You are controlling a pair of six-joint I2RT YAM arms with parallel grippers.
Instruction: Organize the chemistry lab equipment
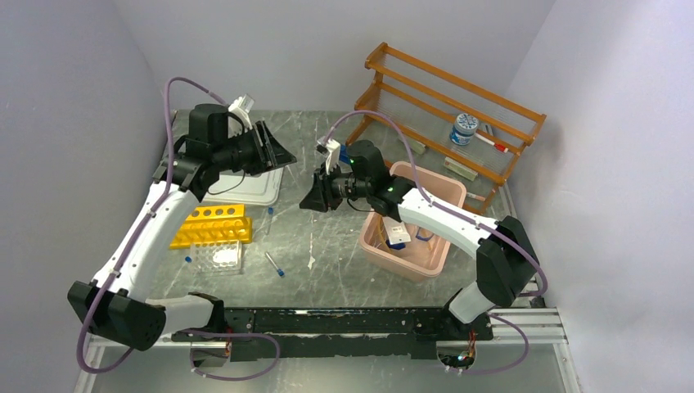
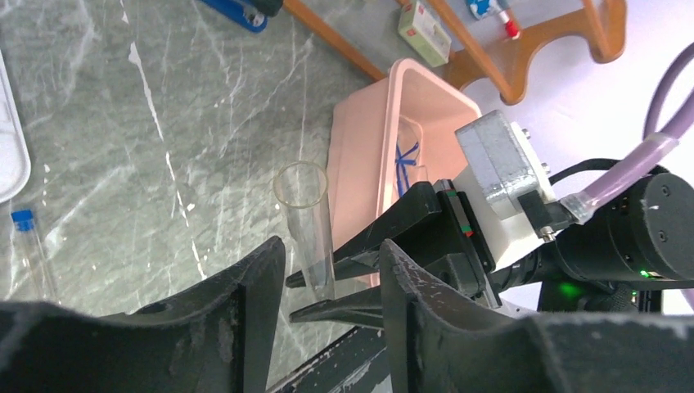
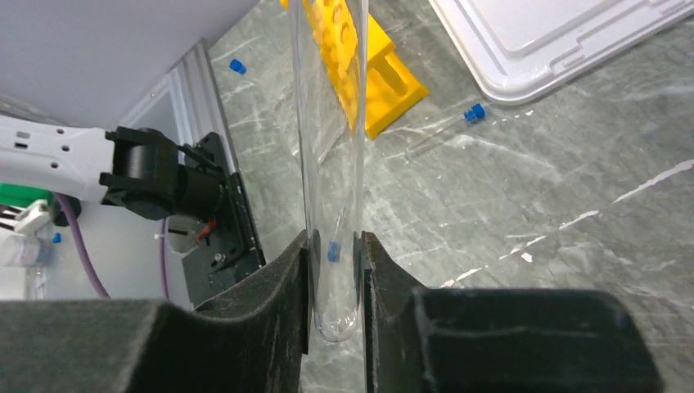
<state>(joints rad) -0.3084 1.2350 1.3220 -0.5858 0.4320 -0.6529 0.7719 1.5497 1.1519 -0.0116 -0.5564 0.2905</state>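
Observation:
My right gripper (image 3: 335,246) is shut on the round bottom end of a clear, uncapped tube (image 3: 327,123). In the left wrist view that tube (image 2: 307,221) stands upright with its open mouth up, just beyond my left gripper (image 2: 331,250). The left gripper is open with nothing between its fingers. In the top view the left gripper (image 1: 274,151) and right gripper (image 1: 307,201) face each other above the table's middle. A blue-capped tube (image 1: 274,264) lies on the table, another (image 3: 446,127) lies near the tray, and a small blue cap (image 3: 237,65) lies loose. Blue-framed goggles (image 2: 407,160) lie in the pink bin.
A pink bin (image 1: 413,260) sits right of centre. A yellow tube rack (image 1: 213,225), a clear rack (image 1: 218,256) and a white tray (image 1: 250,190) are on the left. A wooden shelf (image 1: 425,90) at the back right carries a blue-capped bottle (image 1: 464,128). A blue stapler (image 2: 237,10) lies by it.

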